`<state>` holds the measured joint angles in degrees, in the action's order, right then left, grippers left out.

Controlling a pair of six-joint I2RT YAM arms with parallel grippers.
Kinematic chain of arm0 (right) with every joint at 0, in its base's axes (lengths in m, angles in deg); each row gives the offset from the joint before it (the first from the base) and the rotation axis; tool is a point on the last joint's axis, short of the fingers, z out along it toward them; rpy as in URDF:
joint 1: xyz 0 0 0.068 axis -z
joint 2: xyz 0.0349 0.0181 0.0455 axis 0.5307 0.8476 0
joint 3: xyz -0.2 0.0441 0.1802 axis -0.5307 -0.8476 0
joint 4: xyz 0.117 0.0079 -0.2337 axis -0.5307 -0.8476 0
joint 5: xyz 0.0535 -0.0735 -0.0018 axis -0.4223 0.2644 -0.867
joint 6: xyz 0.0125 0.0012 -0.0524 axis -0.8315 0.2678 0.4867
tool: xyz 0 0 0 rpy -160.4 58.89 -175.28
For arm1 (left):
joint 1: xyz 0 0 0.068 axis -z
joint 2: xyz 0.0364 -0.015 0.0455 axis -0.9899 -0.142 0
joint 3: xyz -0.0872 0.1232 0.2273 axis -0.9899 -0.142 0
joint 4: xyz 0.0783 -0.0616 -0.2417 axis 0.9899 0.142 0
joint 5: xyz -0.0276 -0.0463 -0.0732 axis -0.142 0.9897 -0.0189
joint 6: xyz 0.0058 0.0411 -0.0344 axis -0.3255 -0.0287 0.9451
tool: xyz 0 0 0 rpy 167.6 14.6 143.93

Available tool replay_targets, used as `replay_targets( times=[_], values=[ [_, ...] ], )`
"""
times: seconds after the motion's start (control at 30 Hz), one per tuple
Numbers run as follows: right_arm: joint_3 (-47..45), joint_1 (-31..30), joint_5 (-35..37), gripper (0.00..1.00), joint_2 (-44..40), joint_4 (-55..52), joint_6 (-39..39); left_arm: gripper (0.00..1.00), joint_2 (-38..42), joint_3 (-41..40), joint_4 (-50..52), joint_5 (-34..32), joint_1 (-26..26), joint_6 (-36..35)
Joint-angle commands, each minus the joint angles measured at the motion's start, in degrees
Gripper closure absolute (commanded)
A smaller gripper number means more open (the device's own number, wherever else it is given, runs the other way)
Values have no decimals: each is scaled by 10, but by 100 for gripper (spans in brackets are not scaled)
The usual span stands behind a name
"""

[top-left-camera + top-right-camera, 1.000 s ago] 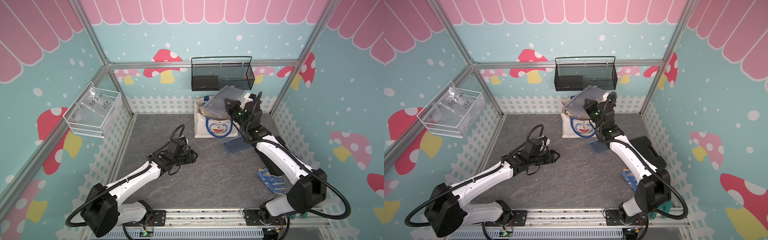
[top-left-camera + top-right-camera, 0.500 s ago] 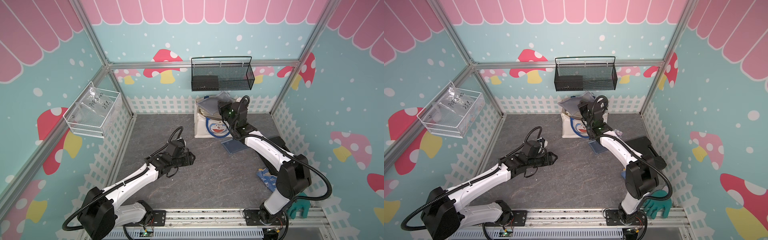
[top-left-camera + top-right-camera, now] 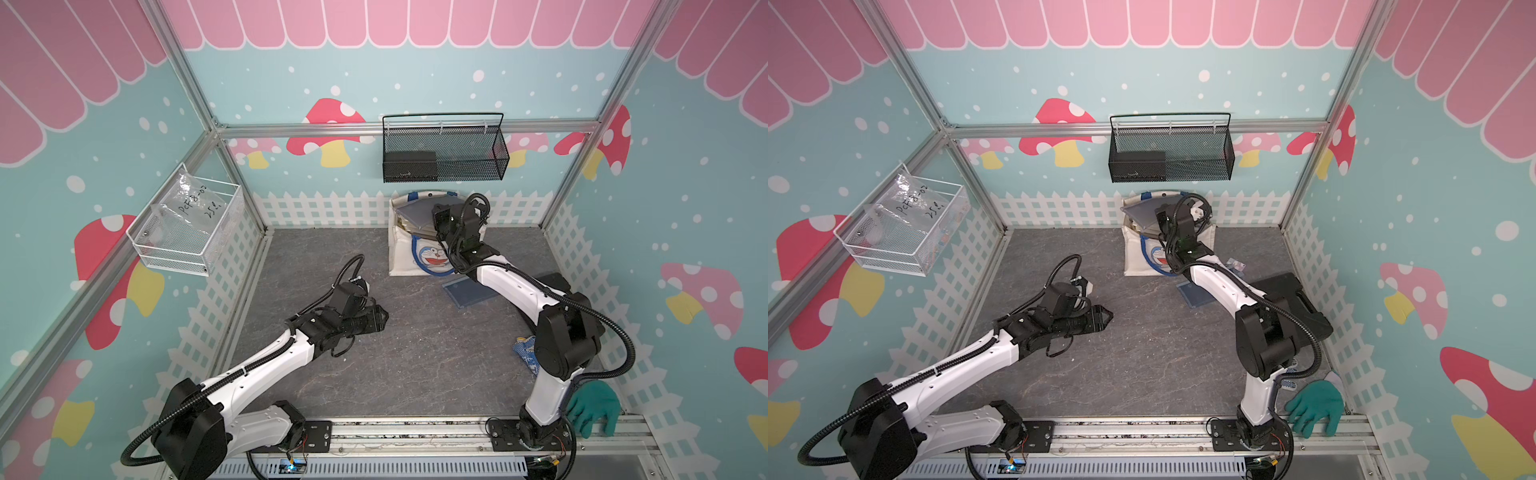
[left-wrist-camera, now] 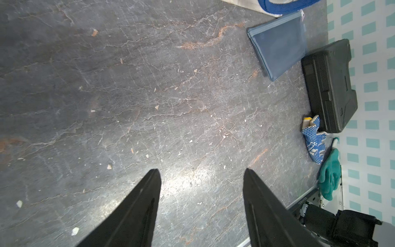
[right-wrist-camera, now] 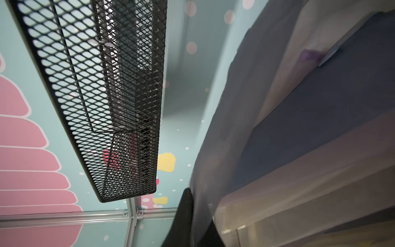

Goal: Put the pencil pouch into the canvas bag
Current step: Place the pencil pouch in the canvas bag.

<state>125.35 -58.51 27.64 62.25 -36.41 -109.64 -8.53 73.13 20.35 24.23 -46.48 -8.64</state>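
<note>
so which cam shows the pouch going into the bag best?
A top view: the grey pouch lies across the mouth of the bag, right hand at its edge. The right wrist view shows the pouch only as a blurred close-up, beside the wall basket. The left wrist view misses it.

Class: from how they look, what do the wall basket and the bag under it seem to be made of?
Black basket: likely painted metal mesh; stiff diamond lattice you see through, wire rim. Canvas bag: matte cream woven cloth, seemingly; soft creased front, printed cat face, blue strap.
</note>
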Motion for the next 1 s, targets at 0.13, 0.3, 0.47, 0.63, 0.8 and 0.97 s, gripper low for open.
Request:
replay_targets(
  times=[0.13, 0.3, 0.47, 0.63, 0.8, 0.97],
  values=[
    [28, 5, 12, 89, 18, -13, -32, 37, 12, -7, 13, -17, -4, -9],
    [23, -3, 11, 88, 18, -17, -46, 37, 4, -2, 11, -14, -4, -11],
    [18, -19, 25, 88, 24, -13, -71, 37, -6, 3, 10, -9, -4, -15],
    [24, -27, 40, 87, 31, -2, -100, 37, -7, 1, 10, -7, -4, -19],
    [22, -24, 57, 83, 53, -4, -124, 37, -3, 0, 16, -11, -6, -24],
    [36, -18, 49, 75, 69, -6, -125, 37, -7, 4, 19, -9, -11, -28]
  ],
)
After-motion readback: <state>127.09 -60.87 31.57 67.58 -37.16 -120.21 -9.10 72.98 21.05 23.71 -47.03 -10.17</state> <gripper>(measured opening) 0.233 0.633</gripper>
